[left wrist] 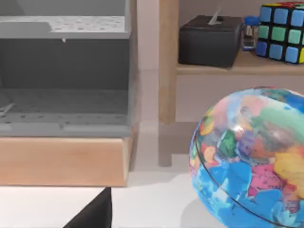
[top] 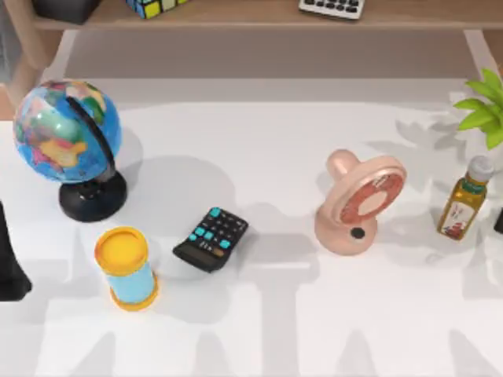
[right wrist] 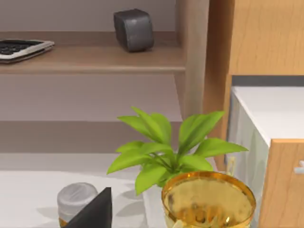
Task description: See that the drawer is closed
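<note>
beside green plant (left wrist: 251,156): wood-fronted drawer (left wrist: 64,159) open

A globe (top: 67,132) mottled in blue, green, yellow and pink (on a black stand) is seen, as are a black calculator (top: 211,239) with teal keys, a yellow-capped blue cylinder (top: 126,269), a pink fan (top: 360,203) and an amber bottle (top: 464,200).

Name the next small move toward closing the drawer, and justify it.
Probably bring the right gripper toward the drawer front. In the right wrist view the drawer looks pulled out beside the plant, close to this arm; the left arm is parked at the table's left edge.
</note>
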Robot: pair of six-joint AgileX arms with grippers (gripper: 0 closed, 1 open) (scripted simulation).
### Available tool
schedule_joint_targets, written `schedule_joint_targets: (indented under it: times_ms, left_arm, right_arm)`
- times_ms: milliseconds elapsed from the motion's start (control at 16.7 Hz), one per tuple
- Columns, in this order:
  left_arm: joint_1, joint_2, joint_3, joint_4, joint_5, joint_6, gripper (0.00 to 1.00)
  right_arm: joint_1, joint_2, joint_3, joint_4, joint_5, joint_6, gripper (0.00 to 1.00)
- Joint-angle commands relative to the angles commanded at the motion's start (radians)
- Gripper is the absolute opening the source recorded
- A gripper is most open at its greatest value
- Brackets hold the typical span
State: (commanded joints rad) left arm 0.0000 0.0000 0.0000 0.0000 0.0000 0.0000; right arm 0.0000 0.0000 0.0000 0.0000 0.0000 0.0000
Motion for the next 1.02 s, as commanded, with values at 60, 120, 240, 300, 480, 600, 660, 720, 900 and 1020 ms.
schedule_joint_targets:
  times_ms: [60,120,240,300,480,600,660,720,900,1020]
  left_arm:
    - [0.000,0.000,0.000,0.000,0.000,0.000,1.00]
    - [0.000,0.000,0.000,0.000,0.000,0.000,1.00]
    - [0.000,0.000,0.000,0.000,0.000,0.000,1.00]
    - [0.000,0.000,0.000,0.000,0.000,0.000,1.00]
    - [0.000,0.000,0.000,0.000,0.000,0.000,1.00]
    - [0.000,0.000,0.000,0.000,0.000,0.000,1.00]
    - [0.000,0.000,0.000,0.000,0.000,0.000,1.00]
    - [0.000,0.000,0.000,0.000,0.000,0.000,1.00]
    - [0.000,0.000,0.000,0.000,0.000,0.000,1.00]
    - [0.000,0.000,0.000,0.000,0.000,0.000,1.00]
  right_arm:
    - [0.000,0.000,0.000,0.000,0.000,0.000,1.00]
    - [-0.001,0.002,0.002,0.001,-0.001,0.000,1.00]
    - [-0.022,0.035,0.033,0.023,-0.022,-0.001,1.00]
    - [-0.041,0.067,0.060,0.042,-0.041,-0.001,1.00]
    - [-0.129,0.229,0.174,0.117,-0.122,-0.002,1.00]
    - [-0.203,0.380,0.265,0.175,-0.189,-0.001,1.00]
    - [-0.243,0.463,0.313,0.206,-0.225,0.000,1.00]
    - [-0.283,0.548,0.361,0.236,-0.263,0.001,1.00]
    - [-0.403,0.802,0.505,0.328,-0.376,0.007,1.00]
    - [-0.473,0.958,0.593,0.383,-0.447,0.011,1.00]
